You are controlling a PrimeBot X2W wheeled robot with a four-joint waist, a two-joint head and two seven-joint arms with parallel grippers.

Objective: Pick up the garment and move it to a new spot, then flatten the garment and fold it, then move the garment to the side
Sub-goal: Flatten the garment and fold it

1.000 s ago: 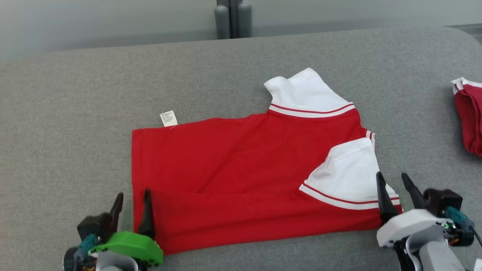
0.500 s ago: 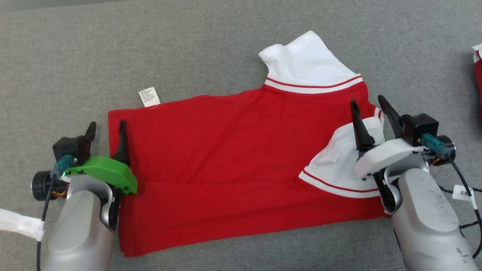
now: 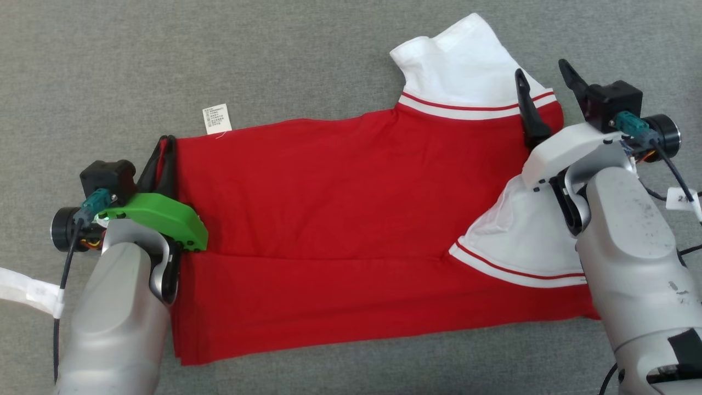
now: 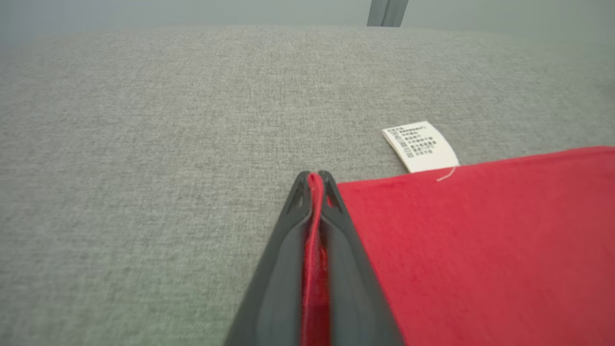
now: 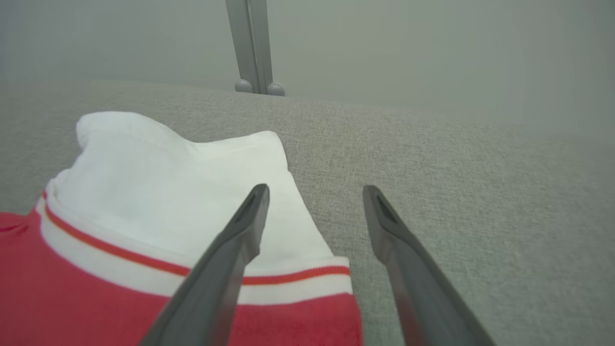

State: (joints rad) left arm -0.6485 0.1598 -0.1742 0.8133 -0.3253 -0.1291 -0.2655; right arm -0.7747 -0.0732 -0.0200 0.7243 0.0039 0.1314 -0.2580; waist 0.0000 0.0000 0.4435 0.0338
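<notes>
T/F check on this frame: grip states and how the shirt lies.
1. The left gripper is shut on the edge of the red garment. True.
2. The right gripper is shut on the white sleeve. False: its jaws stand open, one finger over the white sleeve, the other over the grey surface.
3. The care label lies on the grey surface past the garment's far edge. True.
4. The garment is bunched in a heap. False: it lies flat, partly folded, on the grey surface.
</notes>
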